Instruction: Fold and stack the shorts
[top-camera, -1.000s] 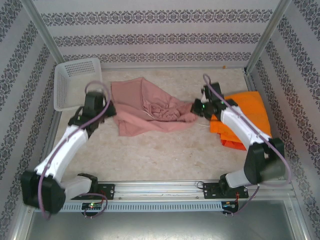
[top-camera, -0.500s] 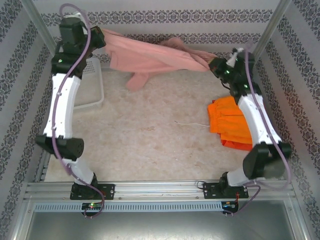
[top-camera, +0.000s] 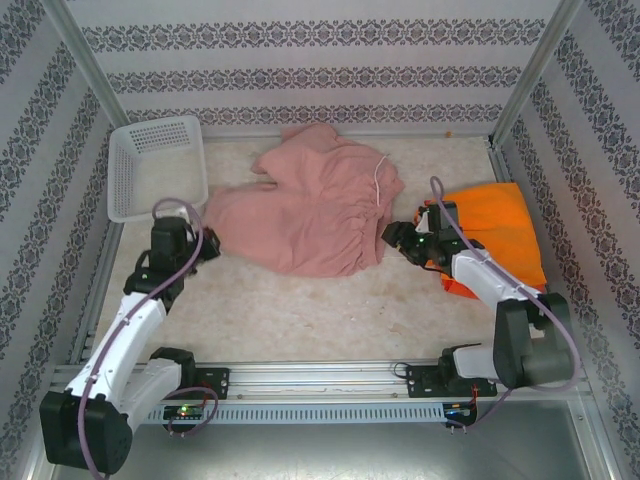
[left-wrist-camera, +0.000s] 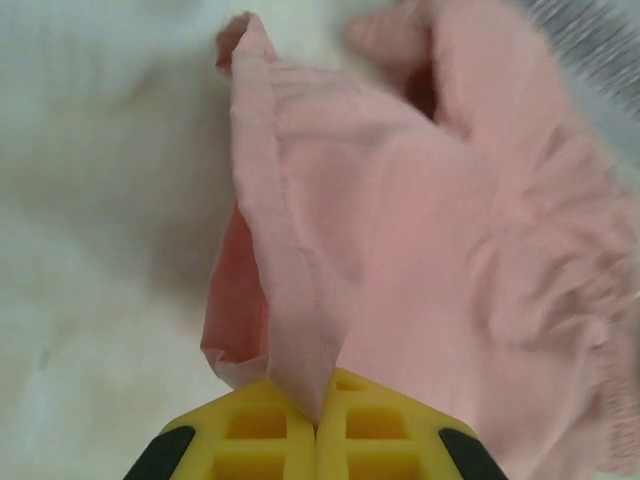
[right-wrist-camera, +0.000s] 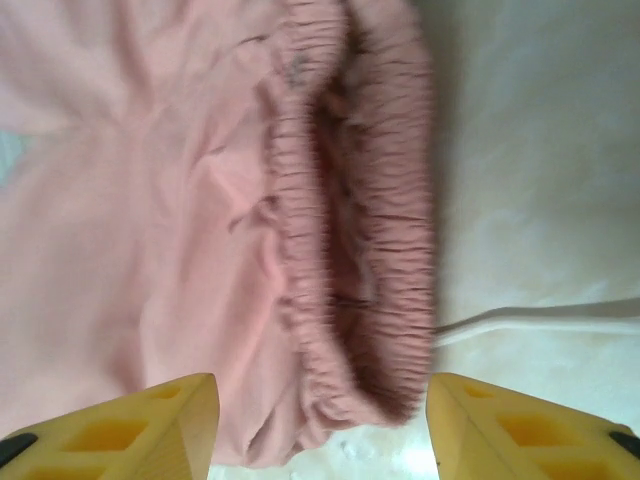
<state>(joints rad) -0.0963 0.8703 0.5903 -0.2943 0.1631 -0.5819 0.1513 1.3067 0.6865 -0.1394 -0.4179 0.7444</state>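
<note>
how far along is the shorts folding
Done: orange shorts look folded at the right. In hand: pink shorts spread out, left pincer shut on an edge, right pincer open around the waistband. Left: folding the pink pair and stacking it on the orange.

No readable writing — no label, brand, number or sign — stands on anything in view.

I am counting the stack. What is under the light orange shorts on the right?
A darker red-orange edge peeks out at their near side. The light orange shorts and the right arm cover the rest, so further layers cannot be told.
</note>
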